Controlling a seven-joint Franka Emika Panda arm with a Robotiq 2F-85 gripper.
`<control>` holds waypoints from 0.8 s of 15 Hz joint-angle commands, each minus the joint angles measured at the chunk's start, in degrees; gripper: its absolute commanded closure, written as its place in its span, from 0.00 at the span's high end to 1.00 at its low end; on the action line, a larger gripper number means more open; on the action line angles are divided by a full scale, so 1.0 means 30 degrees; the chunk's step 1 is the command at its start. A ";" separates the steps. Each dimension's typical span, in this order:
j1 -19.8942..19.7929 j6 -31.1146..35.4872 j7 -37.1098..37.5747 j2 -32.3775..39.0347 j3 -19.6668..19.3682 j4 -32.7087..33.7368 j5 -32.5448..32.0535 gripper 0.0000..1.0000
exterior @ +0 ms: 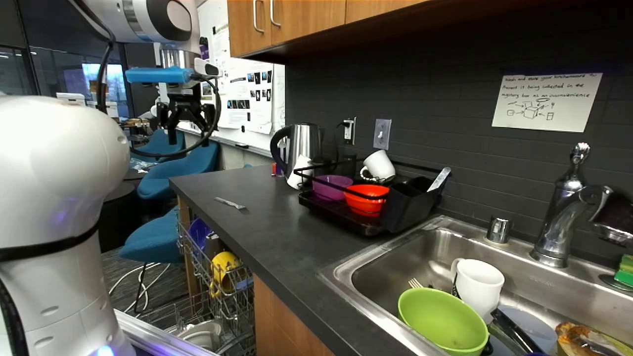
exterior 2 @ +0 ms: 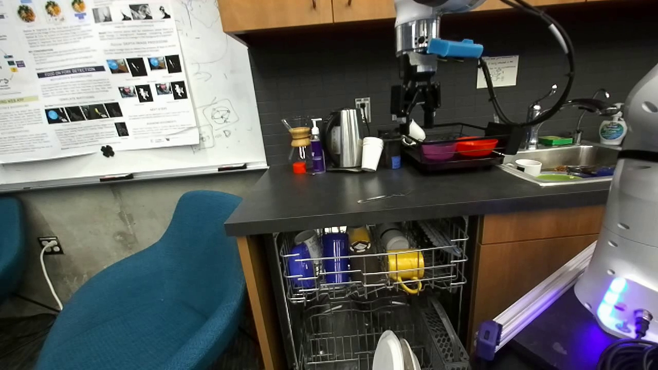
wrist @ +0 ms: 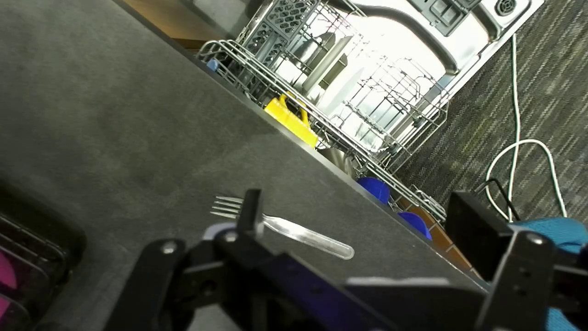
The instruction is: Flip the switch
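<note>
Your gripper (exterior: 189, 139) hangs in open air, jaws spread apart. Below it a fork (exterior: 230, 203) lies on the counter (exterior: 277, 222), surface showing on all sides; in the wrist view the counter's edge cuts diagonally past that fork, with the open dishwasher (wrist: 390, 41) beyond. In an exterior view, to the gripper's right, you have the kettle (exterior: 305, 141), then, well apart from the jaws, your wall switch (exterior: 382, 134), mounted on the dark wall (exterior: 435, 99) above the dish rack (exterior: 326, 207). The cabinet (exterior: 306, 22) overhangs that stretch. In an exterior view the poster (exterior 2: 92, 92) left of the gripper reads "FOOD ON FORK DETECTION"; far right of the gripper, you can pick out "mystery box as an inconvenience" on the handwritten note (exterior: 548, 101).
</note>
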 commanded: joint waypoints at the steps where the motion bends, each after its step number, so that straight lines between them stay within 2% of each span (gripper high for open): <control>1: 0.0075 -0.0036 0.0037 0.0011 -0.0067 0.0030 -0.0042 1.00; 12: -0.0698 0.3536 0.0707 0.0941 -0.0074 -0.0011 -0.0747 1.00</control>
